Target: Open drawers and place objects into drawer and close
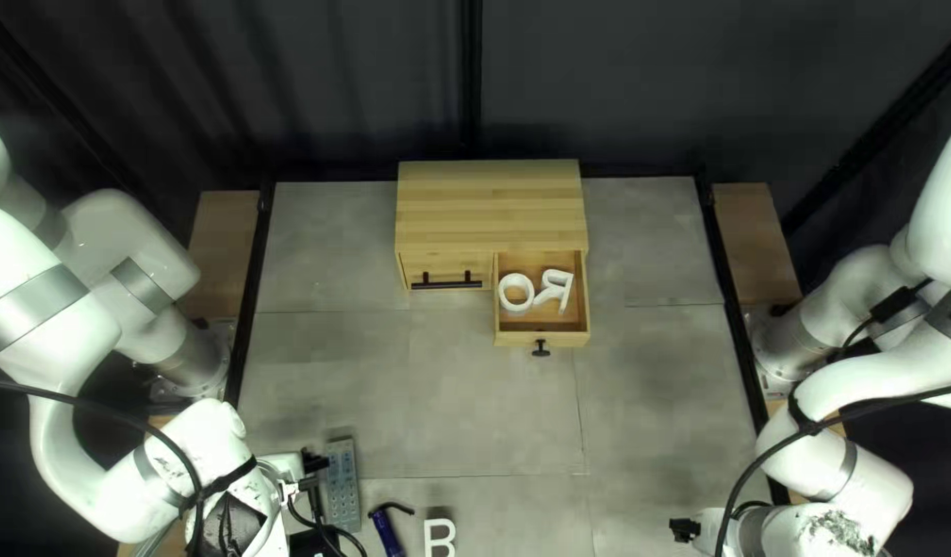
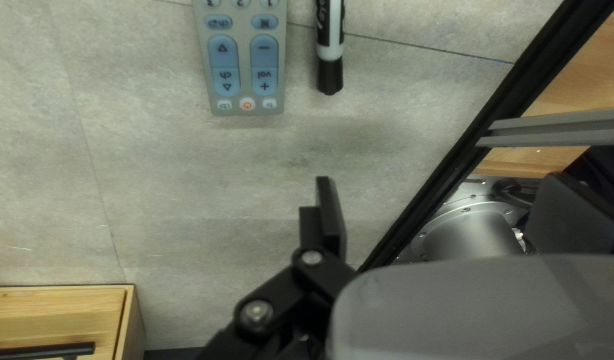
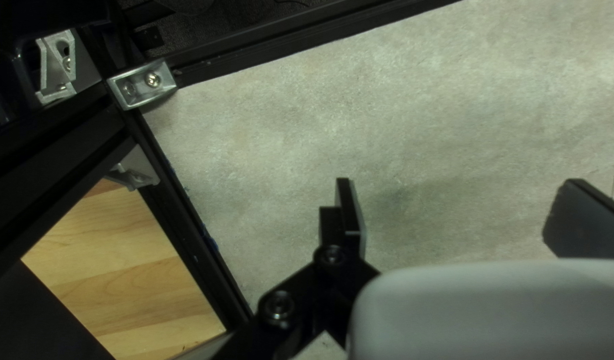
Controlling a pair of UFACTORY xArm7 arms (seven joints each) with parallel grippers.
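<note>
Gaping wide, both empty: left gripper, presumably to grasp; right gripper, apparently parked. Left jaws outward: marker, eleven o'clock; remote, ten; likely awaiting storage. Cabinet: drawer out, five o'clock, presumably for loading; white letters inside.

High slant; two wrist close-ups

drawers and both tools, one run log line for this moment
open drawer: white letters inside | other drawer: shut | remote: on table | left tool: open | right tool: open
</note>
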